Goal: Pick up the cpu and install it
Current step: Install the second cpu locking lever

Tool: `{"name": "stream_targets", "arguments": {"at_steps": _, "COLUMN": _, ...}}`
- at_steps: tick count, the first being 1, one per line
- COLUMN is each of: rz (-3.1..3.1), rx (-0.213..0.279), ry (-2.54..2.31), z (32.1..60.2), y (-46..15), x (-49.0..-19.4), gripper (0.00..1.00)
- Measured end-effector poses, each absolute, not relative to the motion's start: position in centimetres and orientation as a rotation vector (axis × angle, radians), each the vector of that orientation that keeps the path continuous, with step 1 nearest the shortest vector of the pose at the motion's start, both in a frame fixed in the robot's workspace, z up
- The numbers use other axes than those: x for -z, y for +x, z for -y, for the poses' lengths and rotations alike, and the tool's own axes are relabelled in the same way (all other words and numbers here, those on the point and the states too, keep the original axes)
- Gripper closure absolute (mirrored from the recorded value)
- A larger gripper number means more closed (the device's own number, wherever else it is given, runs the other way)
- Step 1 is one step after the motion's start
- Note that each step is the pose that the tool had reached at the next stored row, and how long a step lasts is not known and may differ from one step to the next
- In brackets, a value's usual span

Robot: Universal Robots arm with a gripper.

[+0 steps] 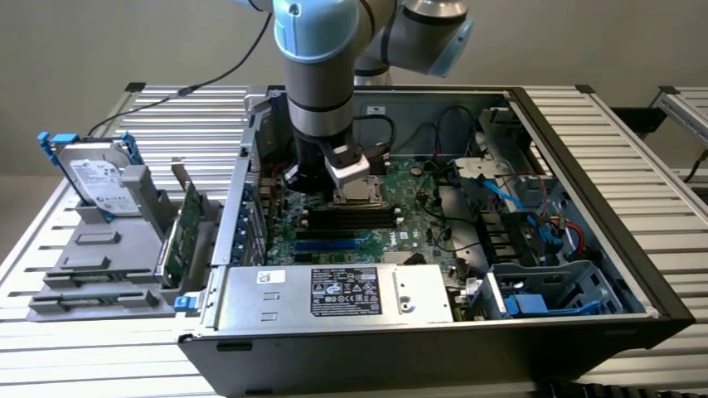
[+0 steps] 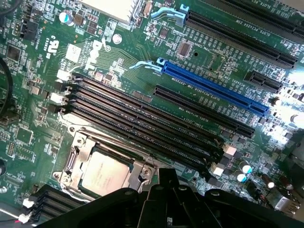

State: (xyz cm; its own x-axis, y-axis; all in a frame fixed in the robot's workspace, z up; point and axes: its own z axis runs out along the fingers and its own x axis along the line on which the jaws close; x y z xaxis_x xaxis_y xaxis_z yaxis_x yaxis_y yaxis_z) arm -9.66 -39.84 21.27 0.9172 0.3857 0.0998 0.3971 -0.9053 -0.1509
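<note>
The cpu (image 2: 103, 172), a small square chip with a silvery top plate, lies flat inside the metal socket frame (image 2: 76, 156) on the green motherboard. My gripper (image 2: 167, 176) hovers just beside the socket, its black fingers closed together with nothing between them. In the exterior view the arm reaches down into the open computer case, and the gripper (image 1: 351, 178) hangs directly over the socket area (image 1: 362, 196) in the middle of the board.
Black memory slots (image 2: 142, 123) and a blue expansion slot (image 2: 213, 88) run beside the socket. A power supply (image 1: 332, 294) fills the case's near side, and cables and drive bays (image 1: 531, 249) lie toward the exterior view's right. A hard drive (image 1: 98, 176) stands on a grey rack outside.
</note>
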Motion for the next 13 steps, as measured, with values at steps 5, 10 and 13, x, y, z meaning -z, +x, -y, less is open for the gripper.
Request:
{"name": "stream_targets", "arguments": {"at_steps": 5, "rz": 0.598, "rx": 0.100, "ry": -2.910, "z": 39.6, "y": -9.7, "x": -22.2, "gripper": 0.89}}
{"name": "stream_targets", "arguments": {"at_steps": 10, "rz": 0.599, "rx": 0.097, "ry": -2.913, "z": 39.1, "y": -9.7, "x": -23.6, "gripper": 0.89}}
{"name": "stream_targets", "arguments": {"at_steps": 13, "rz": 0.604, "rx": 0.096, "ry": -2.915, "z": 38.9, "y": -9.7, "x": -24.6, "gripper": 0.89}}
